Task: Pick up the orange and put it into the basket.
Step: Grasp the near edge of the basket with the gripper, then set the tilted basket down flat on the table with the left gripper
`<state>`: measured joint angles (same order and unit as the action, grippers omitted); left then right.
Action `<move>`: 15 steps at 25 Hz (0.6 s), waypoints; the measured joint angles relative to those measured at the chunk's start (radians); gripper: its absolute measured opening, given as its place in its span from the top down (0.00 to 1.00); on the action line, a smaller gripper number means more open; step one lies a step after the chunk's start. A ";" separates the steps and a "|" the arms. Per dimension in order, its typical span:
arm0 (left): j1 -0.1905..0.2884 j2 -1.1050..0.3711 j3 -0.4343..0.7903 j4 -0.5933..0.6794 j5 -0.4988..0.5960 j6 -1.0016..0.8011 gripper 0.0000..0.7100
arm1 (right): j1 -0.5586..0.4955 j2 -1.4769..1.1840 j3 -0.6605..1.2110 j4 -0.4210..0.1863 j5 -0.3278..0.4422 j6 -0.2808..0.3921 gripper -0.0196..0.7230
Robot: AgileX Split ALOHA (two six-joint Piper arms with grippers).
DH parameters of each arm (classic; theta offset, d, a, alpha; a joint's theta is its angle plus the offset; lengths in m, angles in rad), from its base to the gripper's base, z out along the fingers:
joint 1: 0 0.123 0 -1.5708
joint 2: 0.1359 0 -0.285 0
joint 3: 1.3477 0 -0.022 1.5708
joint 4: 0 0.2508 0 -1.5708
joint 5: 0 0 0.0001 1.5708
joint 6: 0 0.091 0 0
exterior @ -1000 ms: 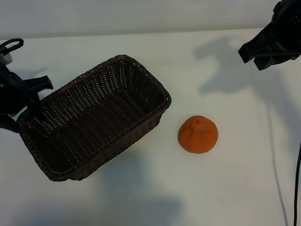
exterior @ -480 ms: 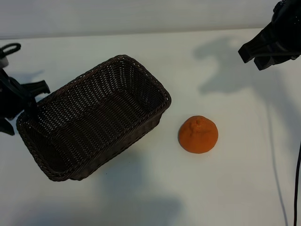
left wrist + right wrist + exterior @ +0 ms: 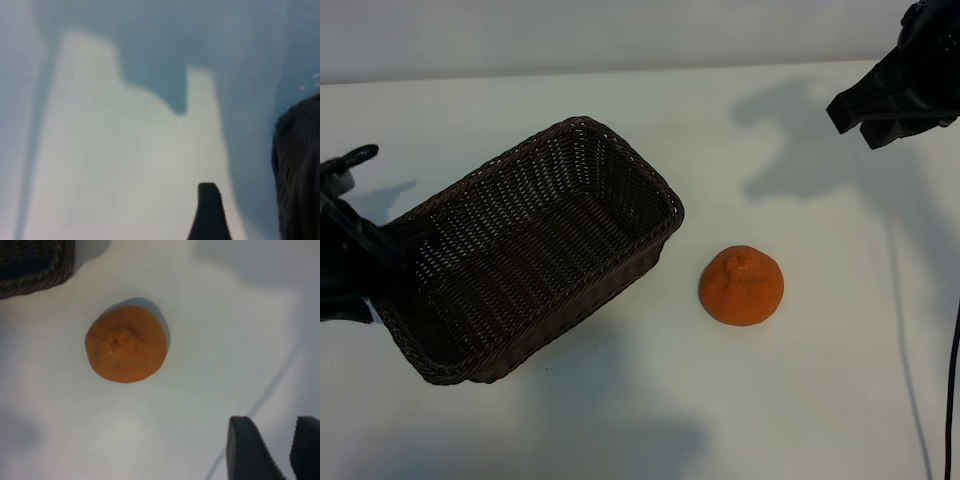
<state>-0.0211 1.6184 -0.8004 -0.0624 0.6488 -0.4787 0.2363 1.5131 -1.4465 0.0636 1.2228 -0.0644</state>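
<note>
The orange (image 3: 741,285) lies on the white table to the right of the basket (image 3: 525,250), about a hand's width from its right corner. It shows from above in the right wrist view too, the orange (image 3: 126,344) well apart from my right gripper (image 3: 280,455), whose two dark fingers stand open with nothing between them. From outside, the right gripper (image 3: 858,122) hangs high at the back right. My left gripper (image 3: 362,258) is at the basket's left end, open; one finger (image 3: 209,212) shows over bare table beside the basket's wall (image 3: 300,175).
The white table (image 3: 800,400) stretches in front of and to the right of the orange. A thin dark cable (image 3: 910,350) runs down the right side. A pale wall bounds the table at the back.
My left gripper has come down at the basket's left end. The basket, the orange and the right arm have not moved.
</note>
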 joint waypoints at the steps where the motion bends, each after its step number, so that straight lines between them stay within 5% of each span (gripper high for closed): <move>1: 0.000 0.000 0.016 -0.017 -0.025 0.001 0.21 | 0.000 0.000 0.000 0.000 0.000 0.000 0.63; 5: 0.000 0.000 0.044 -0.065 -0.097 0.027 0.24 | 0.000 0.000 0.000 0.000 0.000 0.000 0.63; 7: 0.000 0.000 0.044 -0.070 -0.101 0.027 0.39 | 0.000 0.000 0.000 0.000 0.000 0.000 0.63; 9: 0.000 0.000 0.044 -0.078 -0.104 0.028 0.68 | 0.000 0.000 0.000 0.000 0.000 0.000 0.63; 15: 0.006 -0.003 0.038 -0.100 -0.095 0.032 0.70 | 0.000 0.000 0.000 0.000 0.000 0.000 0.63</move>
<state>-0.0147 1.6158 -0.7624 -0.1620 0.5537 -0.4472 0.2363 1.5131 -1.4465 0.0636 1.2228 -0.0644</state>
